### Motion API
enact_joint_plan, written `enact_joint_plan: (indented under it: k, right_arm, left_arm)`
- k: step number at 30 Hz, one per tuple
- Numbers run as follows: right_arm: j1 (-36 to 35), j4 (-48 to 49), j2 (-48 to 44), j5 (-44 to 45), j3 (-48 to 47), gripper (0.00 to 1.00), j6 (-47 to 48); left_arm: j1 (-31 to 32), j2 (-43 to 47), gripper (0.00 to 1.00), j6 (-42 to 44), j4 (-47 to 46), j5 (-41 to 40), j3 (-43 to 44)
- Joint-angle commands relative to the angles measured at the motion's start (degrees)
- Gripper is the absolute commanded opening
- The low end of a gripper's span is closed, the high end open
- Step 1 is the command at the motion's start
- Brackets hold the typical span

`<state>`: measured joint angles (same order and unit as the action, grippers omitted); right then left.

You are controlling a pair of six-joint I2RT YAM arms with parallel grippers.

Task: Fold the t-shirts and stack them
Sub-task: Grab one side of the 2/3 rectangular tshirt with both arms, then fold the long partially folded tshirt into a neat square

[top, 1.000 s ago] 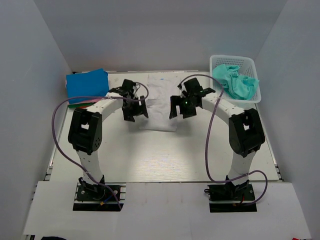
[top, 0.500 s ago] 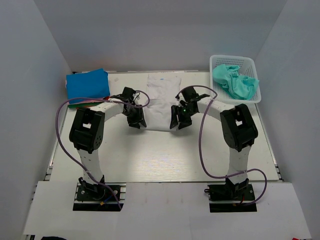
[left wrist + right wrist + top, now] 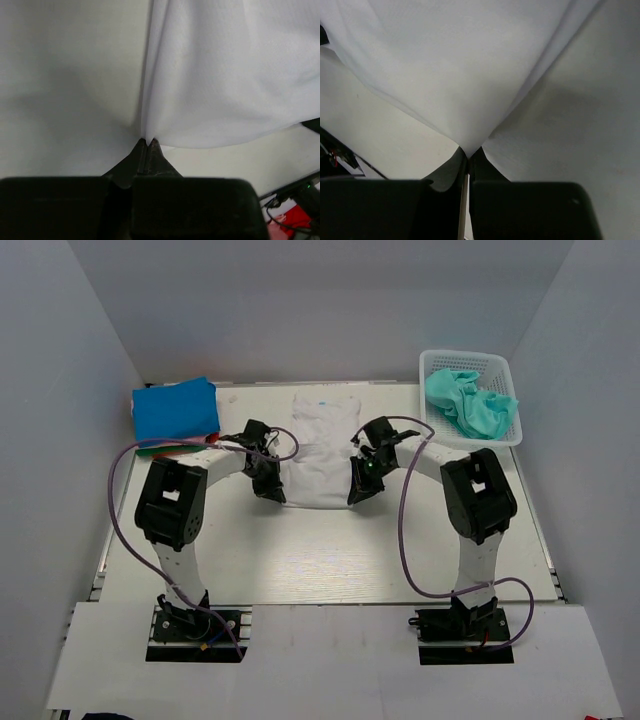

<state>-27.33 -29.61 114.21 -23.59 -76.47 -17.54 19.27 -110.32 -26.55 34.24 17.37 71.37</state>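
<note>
A white t-shirt [image 3: 320,445] lies flat in the middle of the table, folded into a long strip. My left gripper [image 3: 274,496] is shut on its near left corner; in the left wrist view the cloth [image 3: 225,75] fans out from the pinched tips [image 3: 148,142]. My right gripper [image 3: 355,497] is shut on the near right corner, and the white cloth [image 3: 445,65] rises from its closed tips [image 3: 469,151]. A bright blue t-shirt [image 3: 175,409] lies folded at the back left on top of others. A teal t-shirt [image 3: 470,405] lies crumpled in the basket.
The white lattice basket [image 3: 470,362] stands at the back right corner. Purple cables loop from both arms over the table sides. Grey walls close in the back and both sides. A red edge [image 3: 150,449] shows under the blue stack.
Both grippers came down toward me along the white t-shirt's sides to its near corners and went from open to shut on the cloth.
</note>
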Motion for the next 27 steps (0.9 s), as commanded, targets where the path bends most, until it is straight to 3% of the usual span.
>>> enact_joint_plan:
  k: [1,4,8,12,15,20,27]
  right_arm:
    - [-0.61,-6.33,-7.75,-0.93,0.53,0.0,1.45]
    - [-1.23,-16.42,-12.86,-1.63,0.79,0.0,3.3]
    - [-1.85,-26.28,-19.89,-2.16,-1.48,0.0,5.14]
    - [-1.5,-36.2,-20.43,-4.34,-9.92,0.0,5.59]
    - [-0.97,-37.8,-18.42,-6.55,-17.28,0.0,5.67]
    - [0.87,-38.6,-12.8,-4.97,-24.34,0.0,6.38]
    - [4.74,-34.65,-9.63,-6.81,-24.78,0.0,5.67]
  left_arm:
    - [0.33,8.35,0.0,2.81,7.32,-1.37,-2.99]
    - [0.86,15.12,0.0,3.34,14.08,-0.41,-5.1]
    - [1.39,23.91,0.0,3.87,20.15,7.41,-3.97]
    - [1.39,27.62,0.0,3.87,24.9,6.81,4.1]
    - [1.39,25.96,0.0,3.87,26.31,4.62,9.72]
    - [0.16,23.14,0.0,0.54,20.09,-0.57,11.33]
    - [0.16,16.46,0.0,-0.79,10.6,-4.8,17.57]
